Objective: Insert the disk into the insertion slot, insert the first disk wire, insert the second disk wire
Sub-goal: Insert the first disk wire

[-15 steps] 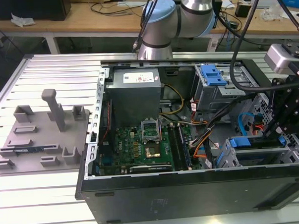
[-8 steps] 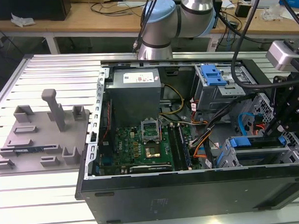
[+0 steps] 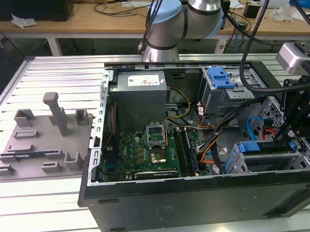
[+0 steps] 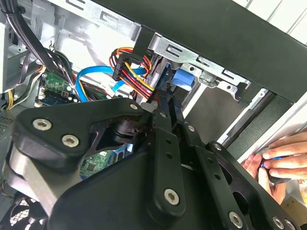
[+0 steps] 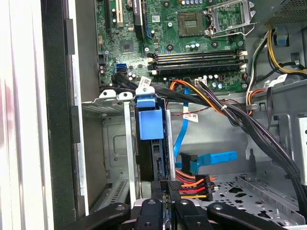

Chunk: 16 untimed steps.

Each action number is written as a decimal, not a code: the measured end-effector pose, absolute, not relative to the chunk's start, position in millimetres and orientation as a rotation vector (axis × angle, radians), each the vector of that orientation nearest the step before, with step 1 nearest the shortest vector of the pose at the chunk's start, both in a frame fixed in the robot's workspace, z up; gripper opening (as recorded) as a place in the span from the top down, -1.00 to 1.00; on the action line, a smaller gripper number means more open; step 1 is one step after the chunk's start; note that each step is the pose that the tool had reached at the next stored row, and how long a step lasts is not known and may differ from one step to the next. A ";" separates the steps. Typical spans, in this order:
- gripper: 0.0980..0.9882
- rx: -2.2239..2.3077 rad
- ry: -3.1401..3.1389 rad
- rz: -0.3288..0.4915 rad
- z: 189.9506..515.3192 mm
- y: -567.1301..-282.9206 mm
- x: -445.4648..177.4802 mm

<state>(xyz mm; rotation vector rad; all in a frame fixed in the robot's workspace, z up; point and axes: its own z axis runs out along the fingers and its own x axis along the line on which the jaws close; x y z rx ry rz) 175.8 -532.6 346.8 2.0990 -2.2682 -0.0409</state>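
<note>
The disk (image 3: 269, 148), in its blue carrier, sits inside the insertion slot (image 3: 233, 166) of the grey drive cage at the case's front corner, on the exterior view's right. In the first wrist view the disk (image 5: 154, 160) is edge-on behind its blue tab, inside the insertion slot (image 5: 115, 153). My gripper (image 3: 288, 135) reaches down behind the cage. Its fingertips (image 5: 165, 190) are shut on the black plug of a disk wire (image 5: 192, 186) with red, orange and yellow strands, right at the disk's rear edge. A blue disk wire (image 5: 211, 158) hangs loose beside it. The gripper (image 4: 160, 103) meets the coloured strands (image 4: 136, 76).
The open computer case (image 3: 199, 196) lies on a slatted metal table. A motherboard (image 3: 146, 152), a power supply (image 3: 141, 93) and a taller grey bay with a blue lever (image 3: 220, 85) fill it. Black cable bundles (image 5: 259, 134) cross beside the cage. A person's hand (image 4: 283, 160) rests outside the case wall.
</note>
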 end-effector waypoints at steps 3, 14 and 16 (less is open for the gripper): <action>0.85 2.099 -2.268 -0.041 346.4 -532.7 175.8; 0.85 2.099 -2.268 -0.041 340.5 -532.7 175.8; 0.85 2.099 -2.268 -0.041 340.3 -532.7 175.8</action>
